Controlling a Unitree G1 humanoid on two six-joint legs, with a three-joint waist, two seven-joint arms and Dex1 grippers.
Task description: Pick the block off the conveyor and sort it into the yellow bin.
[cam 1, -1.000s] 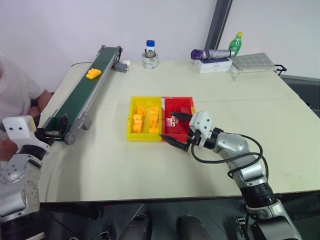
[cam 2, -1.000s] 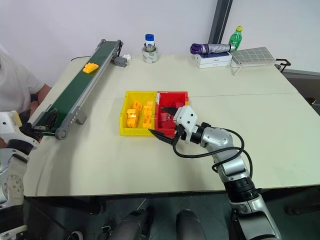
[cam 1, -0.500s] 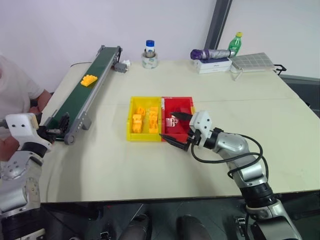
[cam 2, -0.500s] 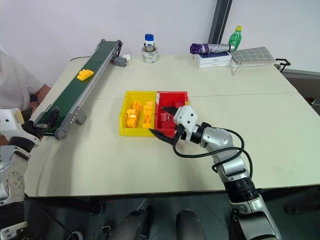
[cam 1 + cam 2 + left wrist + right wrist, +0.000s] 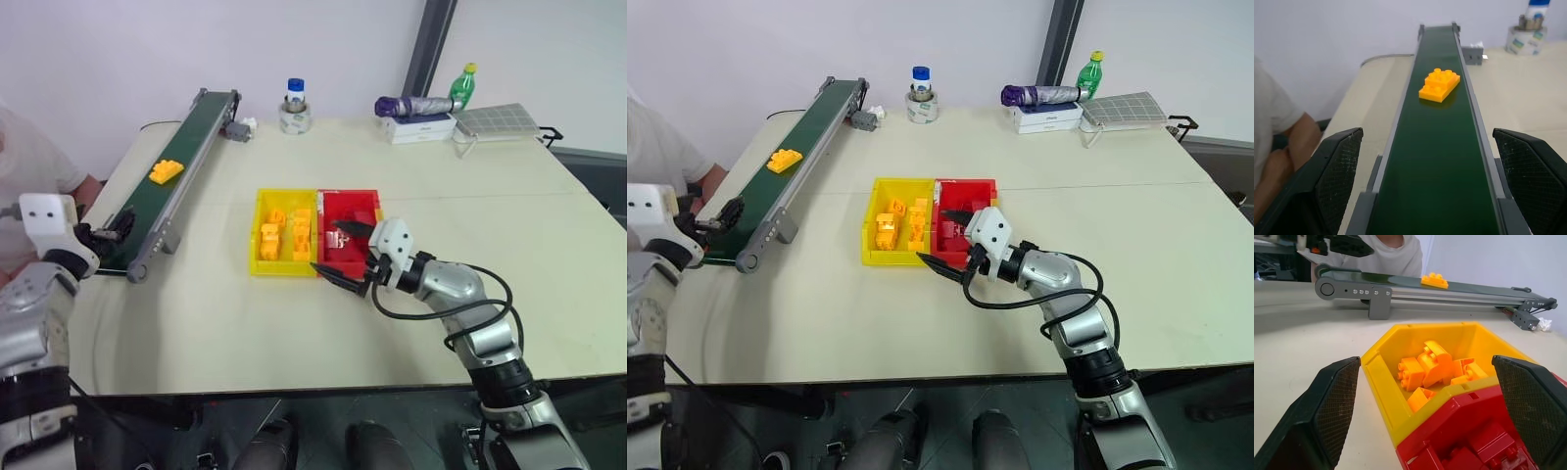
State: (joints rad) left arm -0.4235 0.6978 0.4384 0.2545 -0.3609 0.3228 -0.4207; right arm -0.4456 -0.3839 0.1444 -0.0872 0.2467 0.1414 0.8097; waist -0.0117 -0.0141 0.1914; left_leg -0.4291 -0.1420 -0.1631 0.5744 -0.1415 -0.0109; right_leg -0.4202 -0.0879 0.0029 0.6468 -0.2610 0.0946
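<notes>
The big pale worktop (image 5: 392, 323) holds everything. Along its left side runs the long green conveyor (image 5: 181, 162). In the middle sits the yellow bin (image 5: 257, 257), touching a red bin (image 5: 370, 201) on its right.

The yellow bin already has some orange bricks (image 5: 1432, 367) in it, so part of the sorting looks done. I cannot count them well from here.

The block (image 5: 166, 171) for this turn is not picked up yet. It lies flat on the belt, about halfway along, studs up, with nothing touching it.

The left gripper (image 5: 1430, 196) waits at the near end of the conveyor, pointing along the belt. Its fingers are spread wide with nothing between them, and the block is well ahead of it.

The right gripper (image 5: 341, 255) hovers at the near edge of the two bins. It is spread wide too, and holds nothing.

So the grab, the carry and the drop into the yellow bin are all left to do.
</notes>
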